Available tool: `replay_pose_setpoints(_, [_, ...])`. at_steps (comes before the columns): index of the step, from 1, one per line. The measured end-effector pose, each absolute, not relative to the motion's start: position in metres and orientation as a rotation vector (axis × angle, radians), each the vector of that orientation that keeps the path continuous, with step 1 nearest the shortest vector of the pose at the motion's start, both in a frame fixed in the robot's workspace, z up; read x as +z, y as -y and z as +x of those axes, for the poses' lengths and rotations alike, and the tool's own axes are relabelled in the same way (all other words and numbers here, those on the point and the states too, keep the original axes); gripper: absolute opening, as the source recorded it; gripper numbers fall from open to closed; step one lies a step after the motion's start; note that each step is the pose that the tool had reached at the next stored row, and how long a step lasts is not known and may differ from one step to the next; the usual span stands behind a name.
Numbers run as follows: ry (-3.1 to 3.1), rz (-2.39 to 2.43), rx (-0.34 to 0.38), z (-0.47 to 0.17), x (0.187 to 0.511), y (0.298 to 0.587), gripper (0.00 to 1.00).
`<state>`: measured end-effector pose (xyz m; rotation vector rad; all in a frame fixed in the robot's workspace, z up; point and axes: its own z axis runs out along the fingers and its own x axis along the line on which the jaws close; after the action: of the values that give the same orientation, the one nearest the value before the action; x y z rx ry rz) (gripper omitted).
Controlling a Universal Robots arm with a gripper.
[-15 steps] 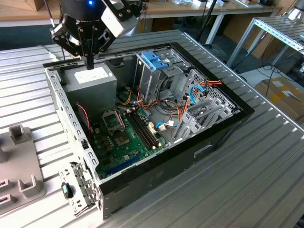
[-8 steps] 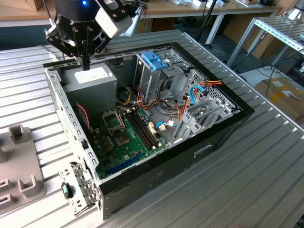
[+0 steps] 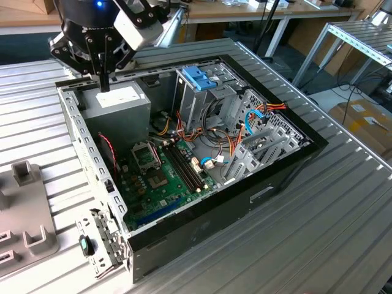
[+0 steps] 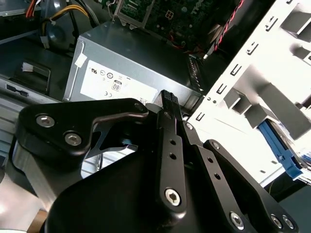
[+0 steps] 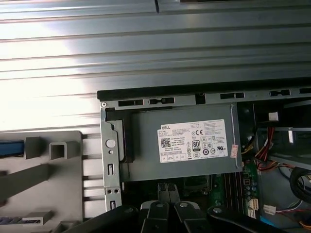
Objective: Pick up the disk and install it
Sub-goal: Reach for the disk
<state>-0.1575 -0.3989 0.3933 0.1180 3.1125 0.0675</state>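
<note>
Gripper (image 3: 104,84), seemingly closed, above power supply (image 3: 120,108).

A wide counter (image 3: 318,233) of ribbed silver metal slats fills most of the exterior view; bright light glares off its ridges, strongly so in the first wrist view (image 5: 146,48). Beyond its far edge stands a row of long tables (image 3: 245,15) with pale wooden tops and white legs. The floor (image 3: 278,61) beneath them is dark. Toward the exterior view's right, a bare frame (image 3: 361,43) of slotted metal bars stands beside the counter. Below it, cardboard boxes (image 3: 367,122) rest on paler floor, with loose cables (image 3: 361,92) lying near them.
</note>
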Motion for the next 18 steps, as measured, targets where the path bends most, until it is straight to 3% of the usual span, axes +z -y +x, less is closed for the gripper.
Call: replay_pose_setpoints(18, [-3.113,0.118,0.067,-0.169,0.393,0.399,0.11])
